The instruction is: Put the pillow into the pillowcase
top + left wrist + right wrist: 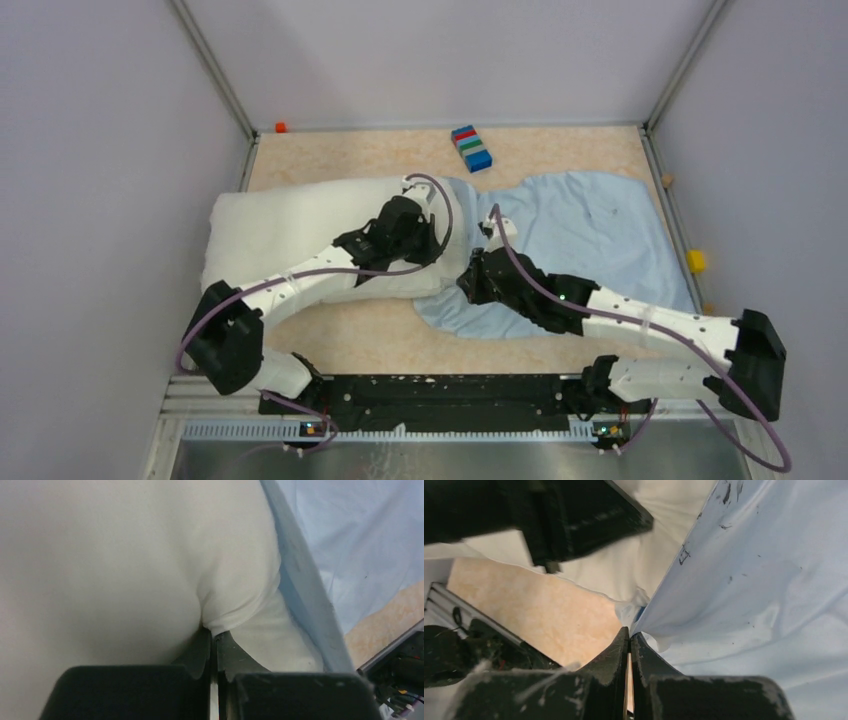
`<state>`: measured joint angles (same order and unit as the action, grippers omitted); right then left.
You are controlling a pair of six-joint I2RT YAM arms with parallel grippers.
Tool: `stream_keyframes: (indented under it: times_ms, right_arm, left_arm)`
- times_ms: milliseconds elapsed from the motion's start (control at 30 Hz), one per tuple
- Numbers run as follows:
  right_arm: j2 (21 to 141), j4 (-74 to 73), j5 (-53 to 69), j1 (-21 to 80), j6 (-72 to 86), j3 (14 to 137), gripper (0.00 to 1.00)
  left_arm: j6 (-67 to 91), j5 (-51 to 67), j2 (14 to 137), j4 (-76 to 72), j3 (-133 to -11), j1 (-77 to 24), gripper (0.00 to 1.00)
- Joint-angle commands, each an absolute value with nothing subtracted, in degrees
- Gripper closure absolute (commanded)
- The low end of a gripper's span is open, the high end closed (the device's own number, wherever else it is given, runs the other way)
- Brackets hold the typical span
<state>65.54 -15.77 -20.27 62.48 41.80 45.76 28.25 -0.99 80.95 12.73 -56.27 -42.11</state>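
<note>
Left gripper (214,636) jaws, pressed together, pinch a fold of the pillow (290,225), which is plump, matte and off-white, lying left on the speckled table (350,340). Limp, wrinkled light-blue pillowcase (600,235) lies right, touching the pillow's end. Only the wrist view shows the right gripper (630,632) jaws nipping its edge.

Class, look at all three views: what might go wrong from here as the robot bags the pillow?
The left hand pinches only a small fold of the pillow; it may slip out. The right hand grips just the pillowcase edge, so the mouth may not open enough.
</note>
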Motion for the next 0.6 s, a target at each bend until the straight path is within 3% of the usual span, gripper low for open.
stream_keyframes:
  times_ms: [0, 200, 500, 567]
  right_arm:
    - [60.5, -13.6, -16.2, 63.3, 36.1, 50.6, 1.00]
    - [65.0, -15.4, -12.6, 63.3, 31.8, 59.4, 1.00]
    - [72.3, -9.7, -5.7, 58.9, 31.0, 61.5, 1.00]
    - [71.1, -9.3, -4.4, 57.1, 30.5, 61.2, 0.91]
  left_arm:
    - [32.3, 4.6, 84.1, 5.9, -51.2, -41.9, 1.00]
    - [33.1, 7.1, 81.8, 5.6, -44.6, -43.1, 1.00]
    - [37.5, 7.8, 71.8, 9.0, -37.4, -46.2, 1.00]
    - [37.4, 5.7, 69.0, 11.4, -38.3, -46.3, 0.95]
